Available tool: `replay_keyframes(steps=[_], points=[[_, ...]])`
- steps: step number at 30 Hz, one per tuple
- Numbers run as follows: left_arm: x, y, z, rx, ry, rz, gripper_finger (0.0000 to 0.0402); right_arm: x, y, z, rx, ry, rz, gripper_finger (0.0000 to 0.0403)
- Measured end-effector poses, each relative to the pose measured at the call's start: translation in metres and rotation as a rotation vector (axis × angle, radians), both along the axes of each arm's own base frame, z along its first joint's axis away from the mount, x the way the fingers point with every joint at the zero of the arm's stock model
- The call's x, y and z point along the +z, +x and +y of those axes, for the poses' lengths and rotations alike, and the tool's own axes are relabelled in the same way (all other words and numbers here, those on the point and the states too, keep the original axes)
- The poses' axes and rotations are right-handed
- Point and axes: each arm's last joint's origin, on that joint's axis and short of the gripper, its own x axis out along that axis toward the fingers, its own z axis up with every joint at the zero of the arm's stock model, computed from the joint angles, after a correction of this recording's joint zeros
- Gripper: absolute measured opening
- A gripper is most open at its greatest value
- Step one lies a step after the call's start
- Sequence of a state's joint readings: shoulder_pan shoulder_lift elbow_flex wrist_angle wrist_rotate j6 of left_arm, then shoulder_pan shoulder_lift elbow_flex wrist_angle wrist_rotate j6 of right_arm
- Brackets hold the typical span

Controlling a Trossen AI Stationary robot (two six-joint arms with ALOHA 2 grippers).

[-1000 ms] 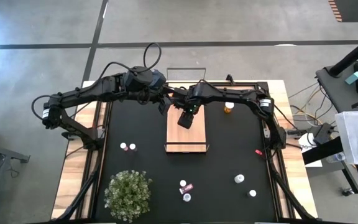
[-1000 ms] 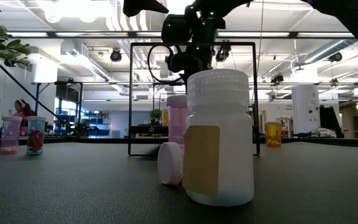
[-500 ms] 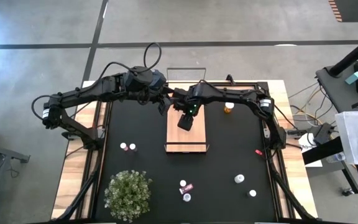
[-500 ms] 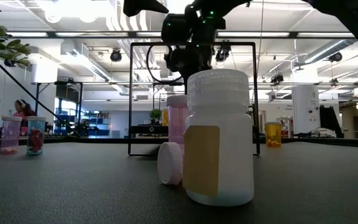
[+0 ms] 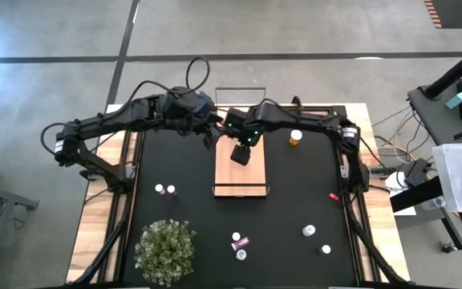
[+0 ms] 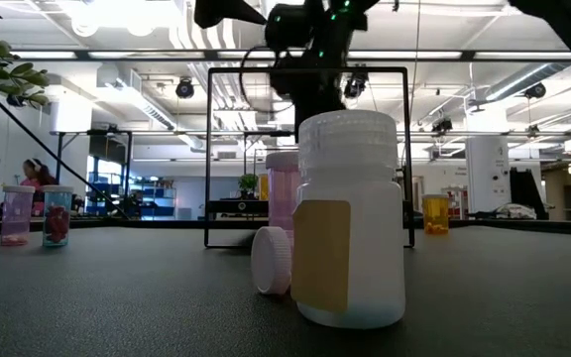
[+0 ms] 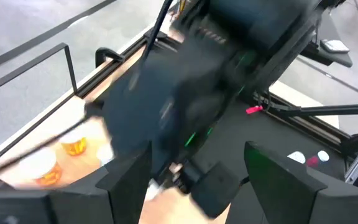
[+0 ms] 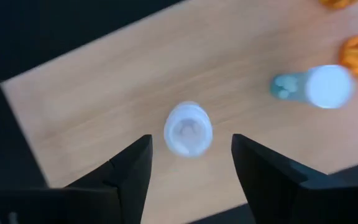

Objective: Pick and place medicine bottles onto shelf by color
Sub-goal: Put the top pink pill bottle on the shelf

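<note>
The right gripper has just spread wide and lifted off a white-capped pale medicine bottle, now standing free mid-frame on the light wooden shelf, so that placement looks complete.

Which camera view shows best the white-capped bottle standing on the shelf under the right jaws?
The right wrist view: the bottle stands on the shelf, framed by open jaws. In the high view the right gripper covers it. The low and left wrist views do not show it clearly.
</note>
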State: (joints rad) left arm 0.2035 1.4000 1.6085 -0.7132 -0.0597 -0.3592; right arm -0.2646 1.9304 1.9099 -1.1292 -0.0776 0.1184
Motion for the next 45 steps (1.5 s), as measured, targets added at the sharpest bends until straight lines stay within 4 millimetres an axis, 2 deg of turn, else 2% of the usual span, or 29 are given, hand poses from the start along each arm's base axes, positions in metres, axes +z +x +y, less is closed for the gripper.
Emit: replay_keyframes(steps=[4, 9, 13, 16, 22, 29, 36, 45], points=[[0.001, -0.012, -0.003, 0.01, -0.029, 0.041, 0.024, 0.029, -0.017, 0.004, -0.001, -0.014, -0.044, 0.021], [-0.009, -0.04, -0.009, 0.077, -0.161, 0.234, 0.024, 0.065, -0.046, 0.011, -0.013, -0.077, -0.064, 0.021], [-0.023, -0.063, -0.017, 0.167, -0.288, 0.44, 0.024, 0.083, -0.068, 0.015, -0.037, -0.129, -0.069, 0.021], [-0.034, -0.073, -0.024, 0.214, -0.345, 0.565, 0.024, 0.09, -0.085, 0.019, -0.067, -0.138, -0.084, 0.021], [-0.061, -0.086, -0.038, 0.244, -0.421, 0.707, 0.024, 0.087, -0.119, 0.028, -0.159, -0.123, -0.076, 0.0208], [-0.1, -0.1, -0.051, 0.302, -0.497, 0.824, 0.024, 0.071, -0.147, 0.035, -0.259, -0.106, -0.088, 0.0208], [-0.14, -0.113, -0.061, 0.404, -0.568, 0.938, 0.024, 0.06, -0.16, 0.038, -0.307, -0.091, -0.119, 0.0207], [-0.182, -0.114, -0.067, 0.412, -0.623, 0.982, 0.024, 0.058, -0.16, 0.038, -0.317, -0.086, -0.116, 0.0207]])
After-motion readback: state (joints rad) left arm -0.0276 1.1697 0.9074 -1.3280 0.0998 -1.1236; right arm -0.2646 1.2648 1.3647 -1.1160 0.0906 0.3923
